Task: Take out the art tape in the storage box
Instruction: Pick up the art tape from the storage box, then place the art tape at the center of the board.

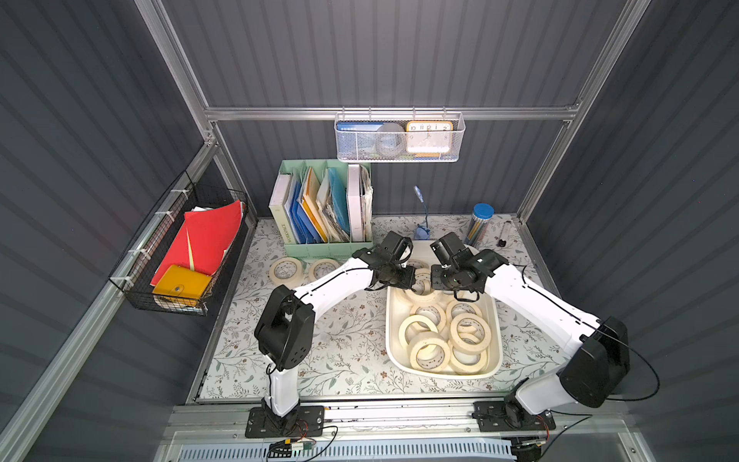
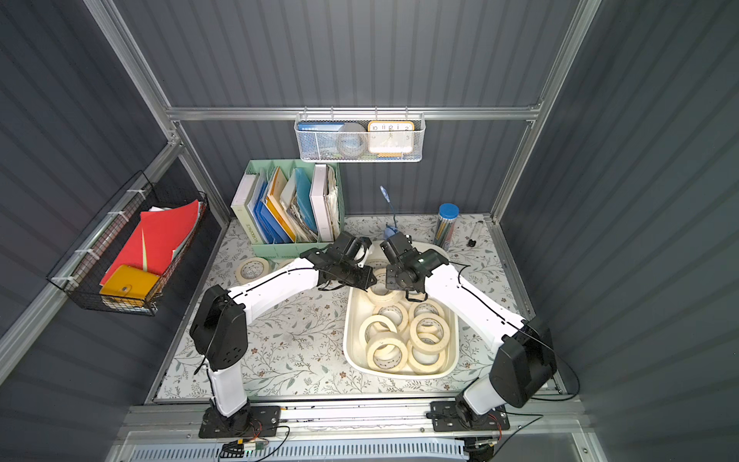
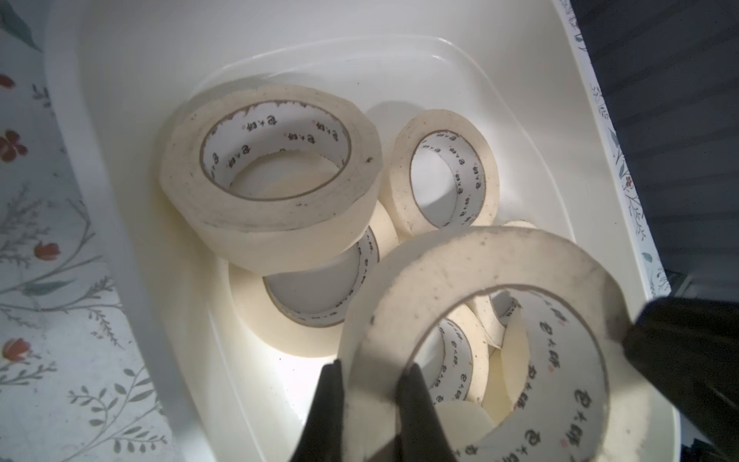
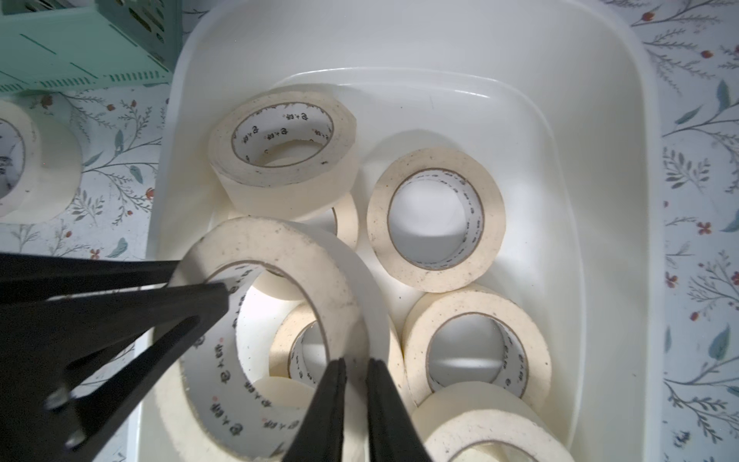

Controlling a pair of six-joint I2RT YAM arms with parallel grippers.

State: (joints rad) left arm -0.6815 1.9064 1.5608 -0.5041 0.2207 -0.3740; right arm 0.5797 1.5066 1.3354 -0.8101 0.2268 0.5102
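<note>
In a top view the large white glossy plastic storage box (image 1: 394, 328) stands on the flower-patterned bench (image 1: 340, 340), and many cream-coloured art tape rolls (image 1: 455, 332) lie inside it. Two more cream rolls (image 1: 272, 273) lie on the bench to the left of the box, beside a mint-green file organizer (image 1: 320, 250). In the left wrist view the left gripper (image 3: 372, 368) has its jaws closed on the wall of one tilted roll (image 3: 460, 260), held over the other rolls in the box. In the right wrist view the right gripper (image 4: 354, 362) has its jaws closed narrowly on another part of the same roll's wall.
</note>
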